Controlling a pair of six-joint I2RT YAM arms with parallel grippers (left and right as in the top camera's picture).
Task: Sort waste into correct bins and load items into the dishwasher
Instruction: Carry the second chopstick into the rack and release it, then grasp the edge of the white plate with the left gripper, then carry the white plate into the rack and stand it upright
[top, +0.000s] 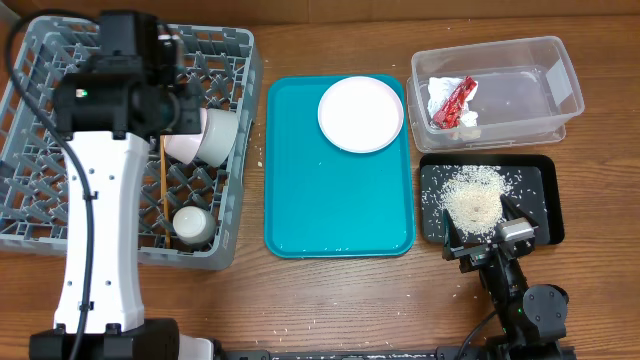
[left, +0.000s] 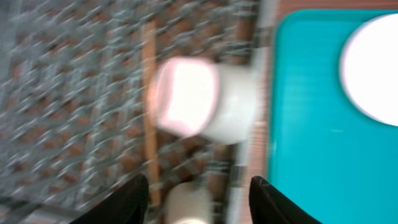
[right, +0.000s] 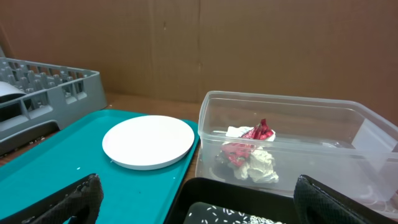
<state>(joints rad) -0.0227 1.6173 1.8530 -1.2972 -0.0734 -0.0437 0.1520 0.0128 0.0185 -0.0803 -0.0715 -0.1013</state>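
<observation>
The grey rack (top: 40, 200) holds a pink bowl (top: 190, 145) nested against a pale green bowl (top: 222, 135), a white cup (top: 193, 224) and chopsticks (top: 163, 190). The blurred left wrist view shows the pink bowl (left: 183, 96), a chopstick (left: 149, 112) and the cup (left: 189, 202). My left gripper (left: 202, 205) is open and empty above the rack. The pale plate (top: 361, 113) lies on the teal tray (top: 340, 210). The clear tub (top: 520, 85) holds the red wrapper (top: 455, 103) and napkin (top: 438, 92). Rice (top: 472, 195) is heaped in the black tray (top: 540, 190). My right gripper (right: 208, 211) is open and empty at the black tray's near edge.
My left arm (top: 110, 130) covers the rack's middle in the overhead view. The right wrist view shows the plate (right: 149, 141), the tub (right: 348, 134), the wrapper (right: 249, 140) and a brown cardboard wall (right: 249, 43) behind. Stray rice grains lie on the table (top: 250, 300).
</observation>
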